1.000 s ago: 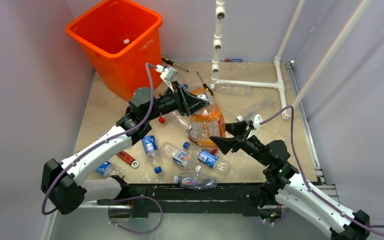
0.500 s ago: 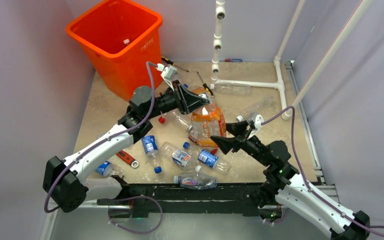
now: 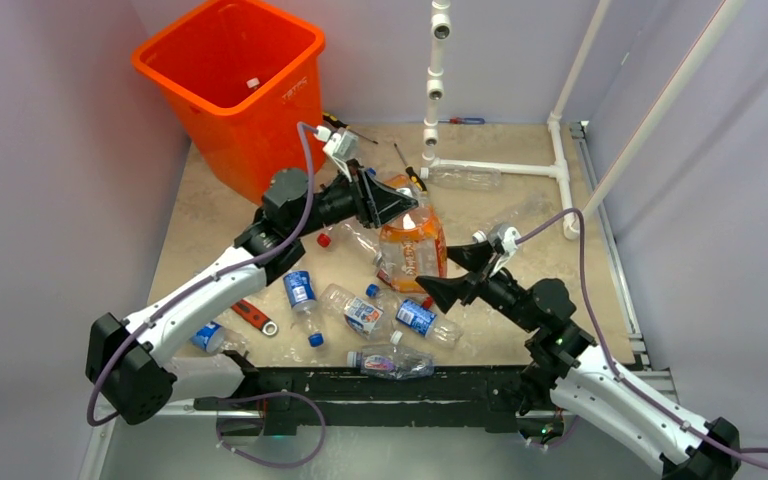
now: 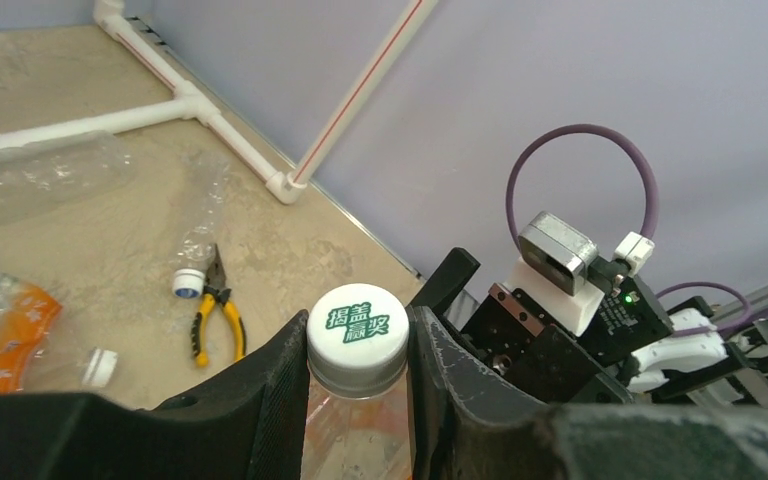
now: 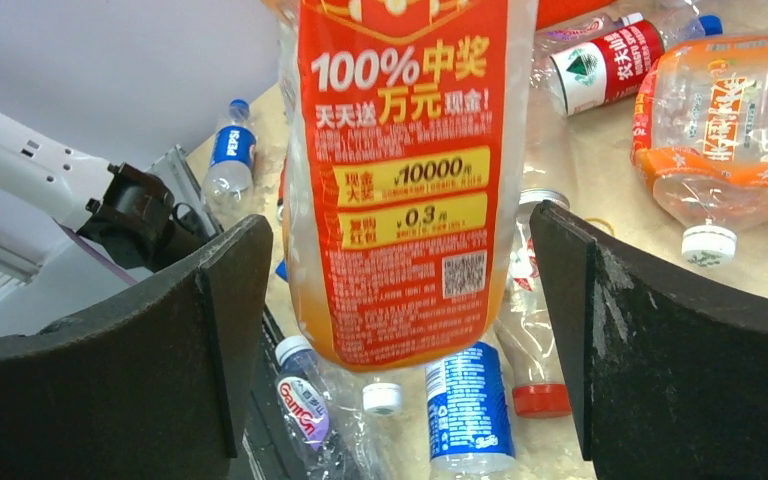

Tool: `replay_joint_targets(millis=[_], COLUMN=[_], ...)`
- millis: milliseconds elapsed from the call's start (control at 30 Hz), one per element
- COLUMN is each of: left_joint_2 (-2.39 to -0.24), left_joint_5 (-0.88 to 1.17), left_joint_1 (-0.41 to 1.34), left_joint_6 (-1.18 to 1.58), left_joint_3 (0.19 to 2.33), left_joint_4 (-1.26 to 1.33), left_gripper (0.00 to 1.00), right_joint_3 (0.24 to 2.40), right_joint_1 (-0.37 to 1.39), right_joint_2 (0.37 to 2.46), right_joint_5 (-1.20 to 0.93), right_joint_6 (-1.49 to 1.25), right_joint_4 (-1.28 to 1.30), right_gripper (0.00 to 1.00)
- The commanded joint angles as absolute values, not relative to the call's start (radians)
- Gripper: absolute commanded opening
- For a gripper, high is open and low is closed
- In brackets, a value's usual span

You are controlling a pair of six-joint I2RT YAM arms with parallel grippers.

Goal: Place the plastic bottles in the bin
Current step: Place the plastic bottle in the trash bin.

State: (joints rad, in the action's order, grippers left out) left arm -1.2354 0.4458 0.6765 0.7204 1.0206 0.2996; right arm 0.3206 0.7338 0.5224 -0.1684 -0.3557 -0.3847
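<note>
- Left gripper [image 3: 400,205], out past the front of the bin [image 3: 260,130], is pinched narrow on the neck of the big orange bottle [image 3: 415,245]; from its wrist camera the white cap [image 4: 357,322] sits right between the two fingers.
- That bin stands in the far left corner, well apart from the bottle. In the part of its inside that shows I see one small white scrap and no bottles.
- Near the left arm, small bottles [image 3: 302,292] lie scattered on the table [image 3: 210,215], one beside a red-handled wrench [image 3: 255,317].
- Mid-table, the big orange bottle hangs roughly upright in the air, held only at the top as far as I can tell.
- Right gripper [image 5: 405,300] is spread wide either side of the bottle's body, with clear gaps on both sides, gripping nothing.
- Further right, a clear bottle [image 3: 465,178] lies against the white pipe frame [image 3: 500,167].
- My reading: the job has hardly started. This bottle needs carrying to the bin, and all the rest are waiting.
</note>
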Motion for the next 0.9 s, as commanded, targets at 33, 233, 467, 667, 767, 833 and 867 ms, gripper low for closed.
replay_joint_targets(millis=[33,233,467,667,767,833,867], left_joint_2=[-1.161,-1.076,-1.002,-1.069,-1.121,-1.171,-1.196], left_joint_5=[0.337,0.152,-0.084,-0.335,-0.545,-0.622,-0.643], left_joint_1=[0.680,0.681,0.682,0.683,0.681,0.675,0.667], left_joint_6=[0.589,0.396,0.203,-0.064,-0.296,-0.419,-0.463], left_joint_3=[1.111,1.161,1.185,1.305,1.349,1.388,1.406], left_joint_4=[0.207,0.116,0.220,0.307,0.481,0.588,0.639], left_gripper=[0.00,0.00,0.00,0.00,0.00,0.00,0.00], right_joint_3=[0.385,0.397,0.373,0.367,0.364,0.370,0.374], right_joint_1=[0.738,0.737,0.738,0.735,0.736,0.736,0.736], right_joint_2=[0.497,0.455,0.475,0.494,0.487,0.497,0.505], right_joint_5=[-0.139,-0.121,0.017,0.129,0.097,0.090,0.079], right_joint_6=[-0.411,-0.441,-0.486,-0.526,-0.567,-0.569,-0.564], right_joint_4=[-0.354,-0.330,-0.351,-0.362,-0.326,-0.297,-0.287], right_gripper=[0.99,0.99,0.99,0.99,0.99,0.99,0.99])
